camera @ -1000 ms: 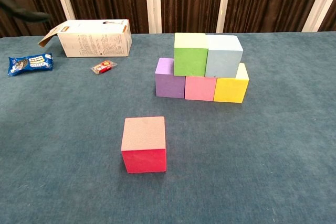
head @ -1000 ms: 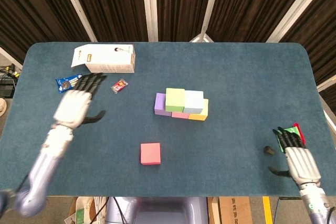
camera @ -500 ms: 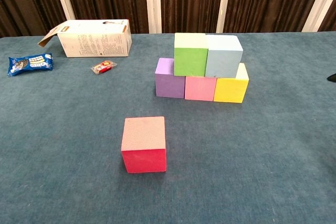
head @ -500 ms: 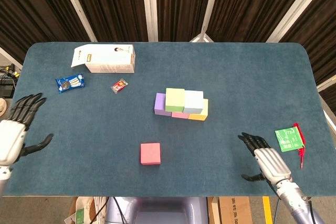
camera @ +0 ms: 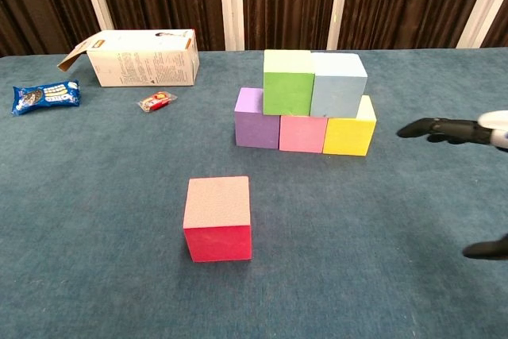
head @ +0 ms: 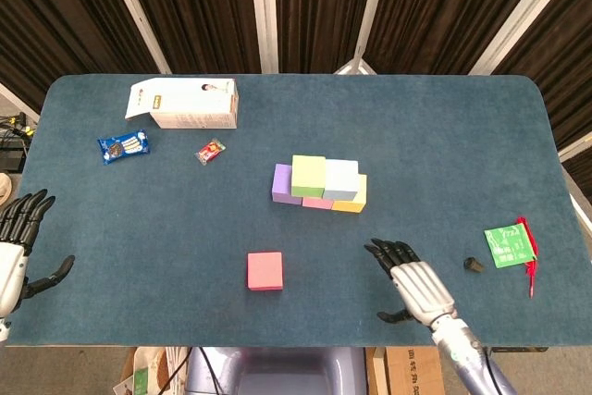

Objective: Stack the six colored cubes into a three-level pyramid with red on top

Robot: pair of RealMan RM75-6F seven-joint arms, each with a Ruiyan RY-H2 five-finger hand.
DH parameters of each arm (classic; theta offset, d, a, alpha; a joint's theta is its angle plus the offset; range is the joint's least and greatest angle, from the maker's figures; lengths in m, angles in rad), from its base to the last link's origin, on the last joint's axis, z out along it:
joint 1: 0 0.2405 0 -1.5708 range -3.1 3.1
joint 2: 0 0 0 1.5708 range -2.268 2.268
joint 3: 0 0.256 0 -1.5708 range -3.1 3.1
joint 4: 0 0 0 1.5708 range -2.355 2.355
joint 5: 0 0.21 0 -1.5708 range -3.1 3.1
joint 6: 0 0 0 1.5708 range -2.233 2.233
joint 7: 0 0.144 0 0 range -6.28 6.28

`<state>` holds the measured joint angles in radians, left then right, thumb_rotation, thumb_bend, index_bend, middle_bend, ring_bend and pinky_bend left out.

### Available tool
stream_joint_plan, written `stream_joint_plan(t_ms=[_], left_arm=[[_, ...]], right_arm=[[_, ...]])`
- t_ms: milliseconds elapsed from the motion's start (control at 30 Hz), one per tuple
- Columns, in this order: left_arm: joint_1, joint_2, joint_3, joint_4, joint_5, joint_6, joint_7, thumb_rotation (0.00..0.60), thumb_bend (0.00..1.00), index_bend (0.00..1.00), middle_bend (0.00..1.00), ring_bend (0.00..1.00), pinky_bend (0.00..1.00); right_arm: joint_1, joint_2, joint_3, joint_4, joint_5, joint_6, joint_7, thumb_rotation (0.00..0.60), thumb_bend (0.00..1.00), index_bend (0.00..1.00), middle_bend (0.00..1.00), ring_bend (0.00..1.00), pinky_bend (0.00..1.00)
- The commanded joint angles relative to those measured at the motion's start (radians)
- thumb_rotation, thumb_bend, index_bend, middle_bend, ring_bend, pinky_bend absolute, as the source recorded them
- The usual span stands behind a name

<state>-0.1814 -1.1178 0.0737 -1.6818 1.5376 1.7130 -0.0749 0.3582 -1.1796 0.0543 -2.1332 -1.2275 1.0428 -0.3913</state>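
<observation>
With two levels built, we lack only the red cube point(head: 265, 270) (right robot hand point(head: 414, 286) spread, holding nothing).

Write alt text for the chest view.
A red cube sits alone on a blue table in front of five stacked cubes, green and light blue over purple, pink and yellow. The open right robot hand enters at right.

I work in what looks like a lab test bay: a blue felt-covered table point(head: 444, 136), dark curtains point(head: 194, 6) behind it on white frame bars point(head: 264, 6).
</observation>
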Motion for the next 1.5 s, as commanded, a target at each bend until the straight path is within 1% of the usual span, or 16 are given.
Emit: stream_joint_plan(t_ms=[33,167,267,500,633,867,1033,1233,1500], left_arm=[[0.005,-0.007,-0.008,0.004,-0.001,-0.013,0.008,0.600,0.36,0.06,0.01,0.00,0.00],[0.013,-0.018,-0.029,0.010,-0.008,-0.015,0.016,0.600,0.36,0.06,0.01,0.00,0.00],[0.019,-0.028,-0.047,0.017,-0.024,-0.022,0.028,0.600,0.36,0.06,0.01,0.00,0.00],[0.033,-0.034,-0.082,0.028,-0.046,-0.027,0.028,0.600,0.36,0.06,0.01,0.00,0.00],[0.035,-0.036,-0.097,0.033,-0.057,-0.041,0.022,0.600,0.36,0.06,0.01,0.00,0.00],[0.045,-0.038,-0.112,0.032,-0.052,-0.045,0.020,0.600,0.36,0.06,0.01,0.00,0.00],[0.050,-0.044,-0.128,0.035,-0.062,-0.052,0.022,0.600,0.36,0.06,0.01,0.00,0.00],[0.059,-0.047,-0.148,0.037,-0.073,-0.050,0.019,0.600,0.36,0.06,0.01,0.00,0.00],[0.064,-0.049,-0.162,0.035,-0.078,-0.062,0.014,0.600,0.36,0.06,0.01,0.00,0.00]], right_arm=[[0.056,-0.076,0.042,-0.031,0.104,0.013,-0.093,0.600,0.17,0.00,0.00,0.00,0.00],[0.105,-0.162,0.066,-0.024,0.203,0.037,-0.179,0.600,0.17,0.00,0.01,0.00,0.00],[0.152,-0.226,0.098,-0.008,0.290,0.054,-0.225,0.600,0.17,0.00,0.03,0.00,0.00],[0.246,-0.325,0.143,0.000,0.442,0.091,-0.308,0.600,0.17,0.00,0.04,0.00,0.00],[0.288,-0.363,0.156,0.020,0.492,0.100,-0.326,0.600,0.17,0.00,0.05,0.00,0.00],[0.323,-0.405,0.155,0.059,0.508,0.112,-0.307,0.600,0.17,0.01,0.08,0.00,0.00],[0.342,-0.431,0.151,0.087,0.516,0.099,-0.280,0.600,0.17,0.03,0.11,0.00,0.00],[0.365,-0.466,0.146,0.123,0.519,0.096,-0.261,0.600,0.17,0.06,0.14,0.00,0.00],[0.386,-0.515,0.140,0.162,0.512,0.094,-0.234,0.600,0.17,0.09,0.18,0.02,0.00]])
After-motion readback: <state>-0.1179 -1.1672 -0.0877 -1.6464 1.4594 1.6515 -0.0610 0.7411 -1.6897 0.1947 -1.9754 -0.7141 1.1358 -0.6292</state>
